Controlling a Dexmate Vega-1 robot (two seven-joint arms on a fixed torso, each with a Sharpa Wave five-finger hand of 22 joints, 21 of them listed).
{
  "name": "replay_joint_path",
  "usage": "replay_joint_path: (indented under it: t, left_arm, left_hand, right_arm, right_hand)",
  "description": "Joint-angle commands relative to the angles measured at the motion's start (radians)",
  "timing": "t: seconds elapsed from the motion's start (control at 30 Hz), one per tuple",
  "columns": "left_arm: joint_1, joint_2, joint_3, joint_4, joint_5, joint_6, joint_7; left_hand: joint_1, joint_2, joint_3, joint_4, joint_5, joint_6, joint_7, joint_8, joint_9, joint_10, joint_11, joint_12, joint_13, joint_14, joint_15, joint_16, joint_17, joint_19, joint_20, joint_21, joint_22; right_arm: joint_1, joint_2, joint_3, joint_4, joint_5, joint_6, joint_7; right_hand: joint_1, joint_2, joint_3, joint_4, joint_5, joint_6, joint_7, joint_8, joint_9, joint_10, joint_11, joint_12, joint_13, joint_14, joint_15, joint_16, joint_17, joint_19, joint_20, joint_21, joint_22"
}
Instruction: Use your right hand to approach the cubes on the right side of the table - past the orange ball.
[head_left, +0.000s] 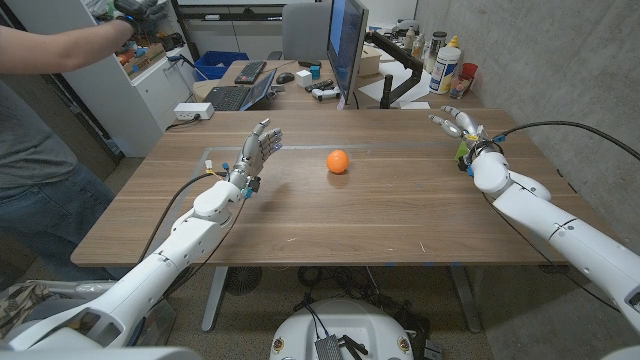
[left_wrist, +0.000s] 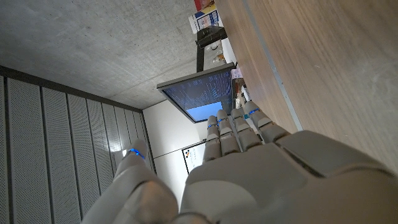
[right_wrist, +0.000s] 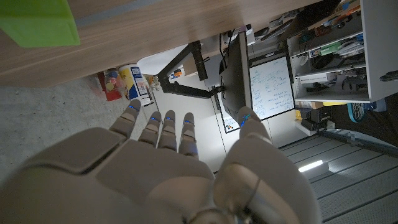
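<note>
Beside the green cube (right_wrist: 38, 22), right hand (head_left: 458, 124) points far-left.

lab office: monitor (head_left: 347, 45), keyboards (head_left: 250, 72), shelving (right_wrist: 329, 50)

No writing can be read anywhere. Beyond the left hand's (left_wrist: 261, 168) fingertips, a monitor (left_wrist: 202, 93) shows blue lines of text too small to make out. Beyond the right hand's (right_wrist: 168, 168) fingertips, a whiteboard (right_wrist: 272, 87) carries scribbles and a bottle (right_wrist: 134, 81) wears a blurred label.
</note>
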Motion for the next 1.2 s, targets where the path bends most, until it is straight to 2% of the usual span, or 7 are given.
replay_joint_path:
  t: [0.03,0.43,0.67,1.2]
  left_arm:
    - [0.004,0.006,0.002,-0.012,0.004,0.012,0.008]
    - [0.002,0.003,0.005,-0.007,0.005,0.016,0.010]
    - [0.004,-0.004,0.002,0.001,0.002,0.014,0.020]
    - [0.014,0.003,0.006,-0.021,0.016,0.018,0.032]
  left_hand:
    - [0.004,0.001,-0.001,0.001,0.004,0.010,0.001,0.002,0.004,0.007,0.000,0.004,0.003,0.009,-0.003,0.002,0.004,0.011,-0.002,-0.004,0.002]
    - [0.004,0.001,-0.003,0.001,0.005,0.016,-0.001,0.003,0.004,0.010,-0.002,0.004,0.003,0.012,-0.004,0.002,0.004,0.012,-0.001,-0.008,0.002]
    - [0.005,0.002,-0.004,0.001,0.005,0.016,-0.001,0.002,0.004,0.010,-0.004,0.003,0.003,0.014,-0.004,0.002,0.004,0.013,0.000,-0.010,0.002]
    - [0.005,0.004,-0.007,0.001,0.007,0.018,-0.002,0.001,0.004,0.010,-0.002,0.002,0.003,0.014,-0.004,0.001,0.004,0.016,0.012,-0.016,0.003]
  right_arm:
    - [0.031,-0.005,-0.022,0.013,-0.023,-0.082,0.008]
    - [0.062,-0.018,-0.042,0.021,-0.047,-0.141,0.019]
    - [0.080,-0.007,-0.046,0.045,-0.027,-0.165,0.031]
    - [0.116,-0.003,-0.064,0.089,-0.005,-0.198,0.054]
  right_hand:
    - [0.005,-0.005,0.000,-0.005,0.004,-0.008,0.000,-0.003,0.003,-0.002,0.001,0.003,0.003,-0.006,0.013,-0.001,0.003,0.002,0.008,0.008,0.001]
    - [0.013,-0.014,-0.002,-0.003,0.006,-0.027,-0.002,-0.003,0.003,-0.032,0.011,-0.002,0.004,-0.039,0.040,-0.004,0.003,-0.034,0.031,-0.001,0.001]
    - [0.014,-0.020,-0.005,-0.001,0.008,-0.047,-0.002,-0.007,0.004,-0.062,0.022,-0.008,0.004,-0.067,0.052,-0.006,0.004,-0.061,0.032,-0.005,0.001]
    - [0.009,-0.032,-0.013,0.004,0.010,-0.056,0.002,-0.005,0.004,-0.075,0.031,-0.005,0.004,-0.083,0.057,-0.003,0.005,-0.092,0.032,-0.008,0.001]
